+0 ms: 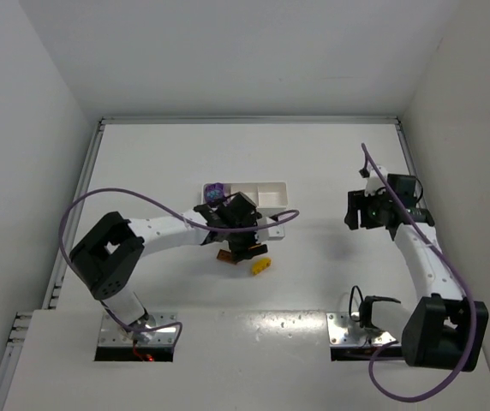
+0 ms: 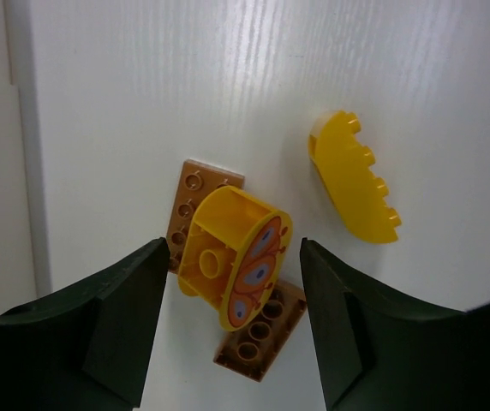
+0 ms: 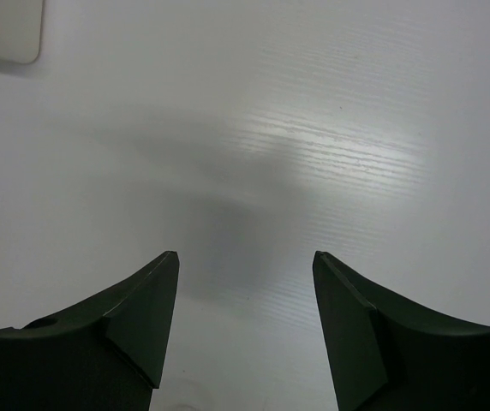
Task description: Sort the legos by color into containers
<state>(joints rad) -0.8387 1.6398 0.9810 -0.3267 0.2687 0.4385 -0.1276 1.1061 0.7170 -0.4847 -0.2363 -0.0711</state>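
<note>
My left gripper (image 2: 232, 248) hangs over the loose pile just in front of the tray (image 1: 275, 182). Its jaws are released, one on each side of the printed yellow brick (image 2: 236, 257), with a gap showing on both sides. Nothing is gripped yet. That brick lies tipped on its side across a brown plate (image 2: 195, 205), with its hollow underside facing one finger and its butterfly print facing the other. More brown sticks out below it, and I cannot tell whether that is the same plate or a second one. A plain yellow brick (image 2: 352, 175) sits just beside the pile, apart from it, on the table (image 1: 313, 154).

These pieces look light, hard and glossy, so I expect them to skate or flip if they are pinched off-centre. I judge the curved end of the printed brick to be a poor seat. I would close on its two flat long faces, low and square, so it neither rolls nor drags the plate up with it.

A purple brick (image 1: 216, 190) already lies in the tray's left compartment.

My right gripper (image 3: 245, 257) hovers well off to the right, with its jaws apart over bare table and nothing between them.
</note>
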